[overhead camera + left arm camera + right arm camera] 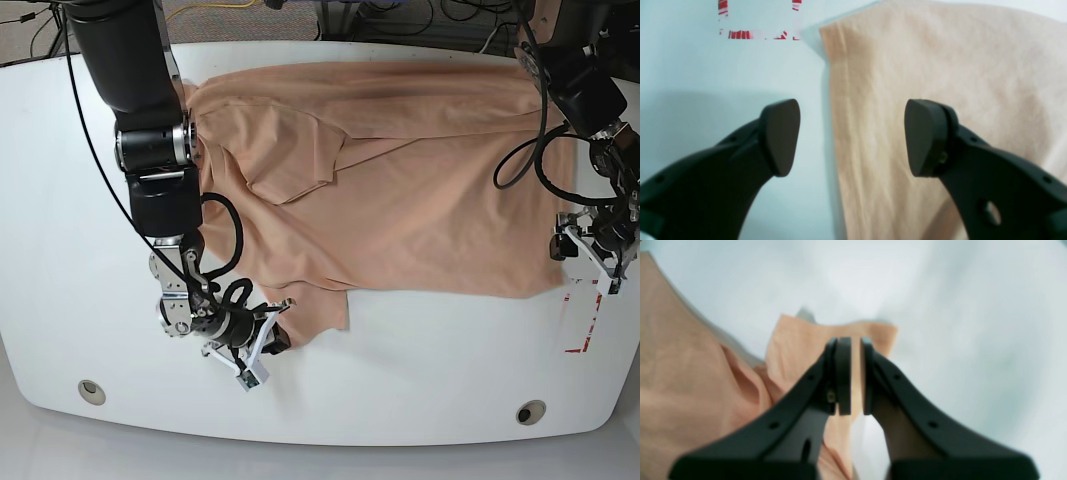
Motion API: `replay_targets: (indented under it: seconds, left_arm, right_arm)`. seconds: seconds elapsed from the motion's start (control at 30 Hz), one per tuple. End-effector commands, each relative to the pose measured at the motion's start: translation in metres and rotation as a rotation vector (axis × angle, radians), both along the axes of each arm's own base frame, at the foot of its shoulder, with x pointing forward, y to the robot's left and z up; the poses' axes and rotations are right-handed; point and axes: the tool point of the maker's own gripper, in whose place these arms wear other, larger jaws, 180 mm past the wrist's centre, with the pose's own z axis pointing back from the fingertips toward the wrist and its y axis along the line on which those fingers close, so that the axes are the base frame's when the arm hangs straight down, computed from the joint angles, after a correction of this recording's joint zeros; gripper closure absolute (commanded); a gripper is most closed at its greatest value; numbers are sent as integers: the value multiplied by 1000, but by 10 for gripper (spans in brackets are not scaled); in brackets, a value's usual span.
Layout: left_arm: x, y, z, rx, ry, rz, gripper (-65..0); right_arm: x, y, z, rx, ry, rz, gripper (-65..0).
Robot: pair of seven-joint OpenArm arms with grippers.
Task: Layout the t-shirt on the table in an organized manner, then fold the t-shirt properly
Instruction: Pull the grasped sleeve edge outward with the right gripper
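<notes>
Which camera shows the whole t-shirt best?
The base view: the t-shirt lies spread across the table, most of it visible. The left wrist view shows only one hemmed edge; the right wrist view shows only a sleeve and part of the body.

The t-shirt [400,170] was plain peachy-pink, the table [60,250] glossy white, with red tape [585,320] at 4 o'clock, and black grippers.

T-shirt [400,190] soft matt cloth; table [60,250] glossy white.

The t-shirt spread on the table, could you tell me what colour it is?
The t-shirt is a plain pale peach, clearest in the base view.
</notes>
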Motion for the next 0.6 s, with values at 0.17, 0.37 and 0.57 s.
replay_targets:
  seconds: [0.17, 0.37, 0.57]
  left_arm:
    - [3, 9, 13, 20, -39, 3, -458]
    - [3, 8, 13, 20, -40, 2, -458]
    - [2, 9, 12, 18, -37, 4, -458]
  right_arm:
    - [20, -6, 35, -17, -50, 0, -325]
    - [-3, -3, 7, -20, -9, 11, -501]
    - [-29, 2, -22, -13, 36, 21, -501]
